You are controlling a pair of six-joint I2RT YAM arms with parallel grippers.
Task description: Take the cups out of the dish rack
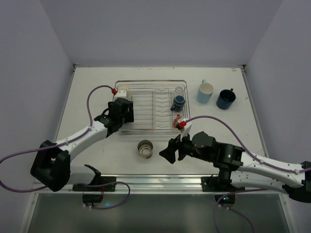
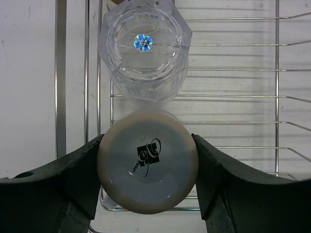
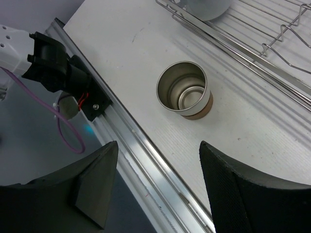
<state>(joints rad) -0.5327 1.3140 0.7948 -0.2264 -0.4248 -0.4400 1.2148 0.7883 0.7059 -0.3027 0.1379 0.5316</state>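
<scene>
Left gripper [image 2: 147, 145] — fingers clamped on 1 upturned pale cup [image 2: 146, 177] at the left end of the dish rack [image 1: 146, 81]; clear glass [image 2: 144, 48] just beyond it. Metallic cup [image 3: 184, 90] upright on table [image 1: 92, 85] before the rack. Right gripper [image 3: 158, 145] beside it — fingers wide apart, empty. Small dark blue cup [image 1: 178, 102] in the rack's right end. Light blue mug [image 1: 205, 92] and navy mug [image 1: 226, 98] on the table, right of the rack.

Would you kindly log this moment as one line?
left pincer: grips pale cup in dish rack; right pincer: open; metal cup: on table
</scene>
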